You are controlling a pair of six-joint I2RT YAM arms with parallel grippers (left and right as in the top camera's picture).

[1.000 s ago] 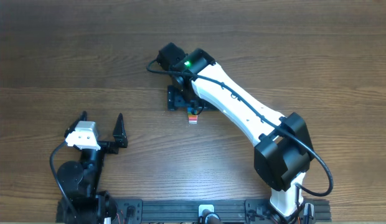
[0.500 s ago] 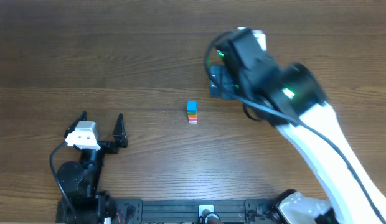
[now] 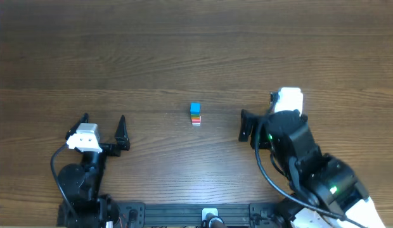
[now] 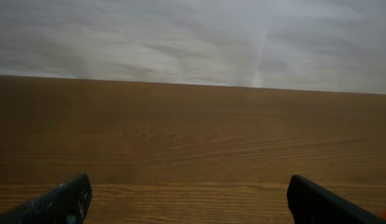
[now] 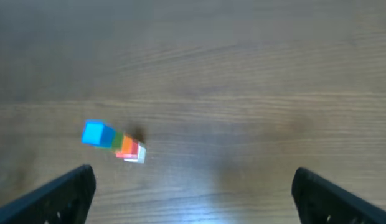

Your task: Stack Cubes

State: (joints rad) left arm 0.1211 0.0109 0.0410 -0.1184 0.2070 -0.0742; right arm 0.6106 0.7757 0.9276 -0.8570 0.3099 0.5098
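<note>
A small stack of cubes (image 3: 195,114) stands on the wooden table near the middle, with a blue cube (image 3: 195,108) on top and orange and paler cubes beneath. Nothing touches it. My right gripper (image 3: 260,126) is open and hangs to the right of the stack, well apart from it. In the right wrist view the stack of cubes (image 5: 113,142) lies ahead of the open right gripper (image 5: 193,180), off to one side. My left gripper (image 3: 103,123) is open near its base at the left, with nothing between its fingers. The left gripper (image 4: 188,190) faces bare table.
The brown wooden table (image 3: 196,50) stretches bare around the stack. Both arm bases stand on a black rail (image 3: 203,212) along the near edge. A pale wall (image 4: 193,37) rises beyond the table's far edge.
My right arm has drawn back from the stack, first up and right, then down to the right side. The stack now stands free with the blue cube on top. The left arm is unchanged.
</note>
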